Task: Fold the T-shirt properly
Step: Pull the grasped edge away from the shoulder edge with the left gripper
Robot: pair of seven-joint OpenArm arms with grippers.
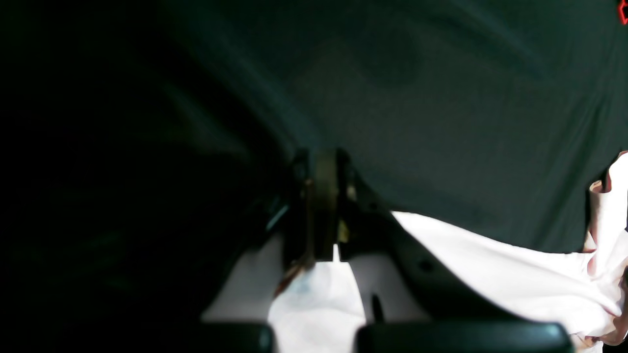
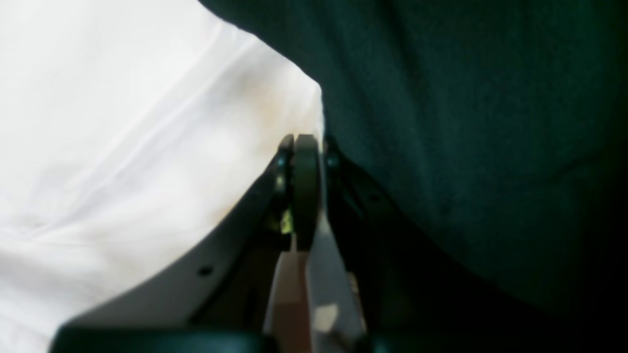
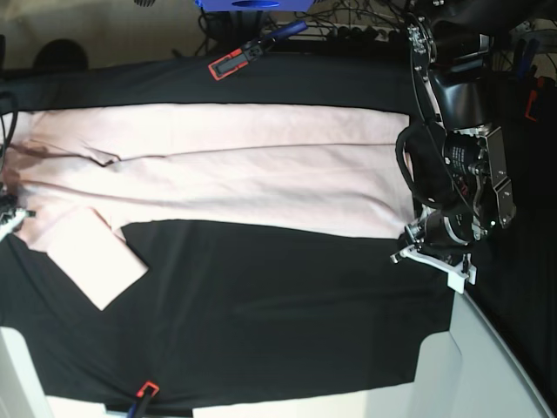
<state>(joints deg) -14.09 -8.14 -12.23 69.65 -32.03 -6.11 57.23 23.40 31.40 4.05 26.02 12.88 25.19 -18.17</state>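
One lengthwise fold looks done: the T-shirt (image 3: 244,165) lies as a long band across the black table cloth (image 3: 261,313), a sleeve (image 3: 96,266) still sticking out. Crosswise folds remain. The left gripper (image 1: 325,206) and right gripper (image 2: 305,191) each pinch its edge.

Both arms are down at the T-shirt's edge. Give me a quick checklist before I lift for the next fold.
1. Left gripper shut on the T-shirt: ok, pale cloth sits between its fingers.
2. Right gripper shut at the shirt's corner: ok; cloth actually pinched: cannot tell.
3. Shirt lies flat as a long band: ok.
4. Sleeve tucked in: not ok, it sticks out onto the black table cloth.
5. Right arm visible in the base view: only partly.
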